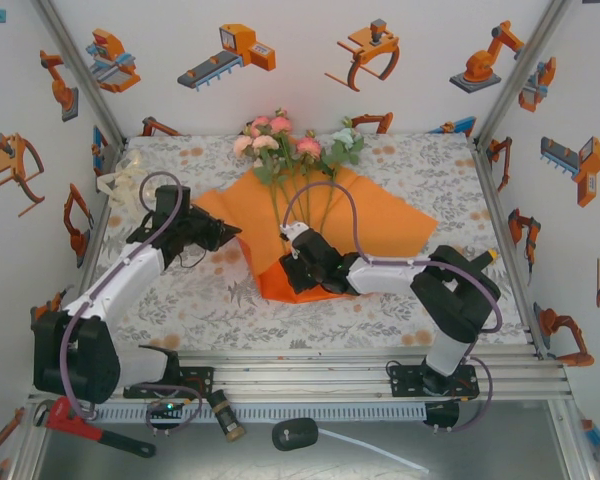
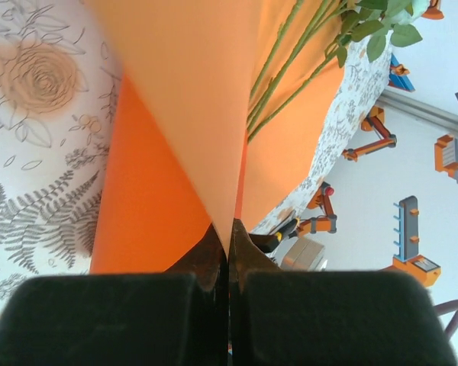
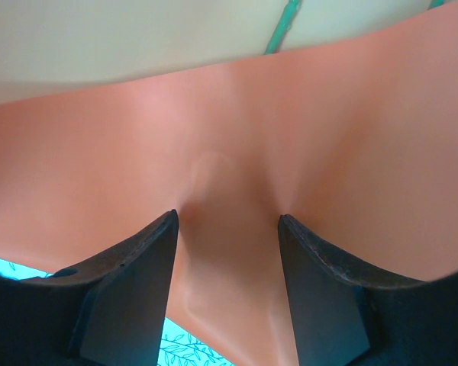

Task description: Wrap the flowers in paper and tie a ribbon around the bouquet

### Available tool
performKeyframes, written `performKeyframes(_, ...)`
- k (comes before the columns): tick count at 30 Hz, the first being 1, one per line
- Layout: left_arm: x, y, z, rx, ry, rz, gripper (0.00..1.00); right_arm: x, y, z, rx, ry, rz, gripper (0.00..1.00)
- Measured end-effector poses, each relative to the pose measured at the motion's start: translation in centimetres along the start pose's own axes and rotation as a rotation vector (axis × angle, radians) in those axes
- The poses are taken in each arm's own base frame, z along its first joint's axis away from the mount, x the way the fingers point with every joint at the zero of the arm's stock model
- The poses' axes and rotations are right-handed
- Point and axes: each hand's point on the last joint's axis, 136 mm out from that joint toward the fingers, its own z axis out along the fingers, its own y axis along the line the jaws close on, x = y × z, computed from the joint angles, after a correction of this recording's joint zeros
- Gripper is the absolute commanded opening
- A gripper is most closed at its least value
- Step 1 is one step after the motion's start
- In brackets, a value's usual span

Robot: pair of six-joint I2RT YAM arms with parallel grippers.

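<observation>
Pressed tight together in the left wrist view, the jaws of the left gripper [image 2: 230,229] pinch an edge of the paper [image 2: 175,91], which rises from them as a pale orange fold, with green stems [image 2: 290,69] lying on the sheet beyond. From above, that left gripper [image 1: 223,233] sits at the left corner of the paper [image 1: 380,215], which is spread over the middle of the table [image 1: 210,300]. In the right wrist view, the right gripper [image 3: 227,217] has its jaws about half apart with a soft ridge of paper [image 3: 328,152] filling the gap; whether they squeeze it cannot be told. Seen from above, the right gripper [image 1: 292,262] is on the near part of the sheet, where the orange is folded and darker. Flowers [image 1: 280,140] lie at the far middle of the table, heads just past the far edge of the paper and stems running back toward the near side over it. Ribbon [image 1: 120,182] is bunched at the far left, well apart from the paper. On the near ledge lie a red-handled tool [image 1: 90,425] and a black plug [image 1: 295,433]
</observation>
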Motion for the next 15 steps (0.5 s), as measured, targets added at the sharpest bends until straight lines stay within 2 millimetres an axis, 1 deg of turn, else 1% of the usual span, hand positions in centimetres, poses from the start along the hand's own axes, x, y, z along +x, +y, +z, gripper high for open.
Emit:
performKeyframes(6, -0.8, -1.9, 1.8, 0.016, 0.001, 0.003, 0.00, -0.3, -0.3, 0.1, -0.055, -0.040, 0.058, 0.47)
performKeyframes(10, -1.1, -3.4, 2.7, 0.042, 0.001, 0.014, 0.00, -0.5, -0.5, 0.1, -0.077, -0.053, 0.090, 0.49)
performKeyframes(12, -1.0, -4.4, 2.9, 0.059, 0.003, 0.025, 0.00, -0.6, -0.6, 0.0, -0.084, -0.052, 0.106, 0.51)
performKeyframes(15, -0.5, -5.7, 2.9, 0.080, 0.011, 0.043, 0.00, -0.6, -0.5, 0.0, -0.088, -0.051, 0.110, 0.49)
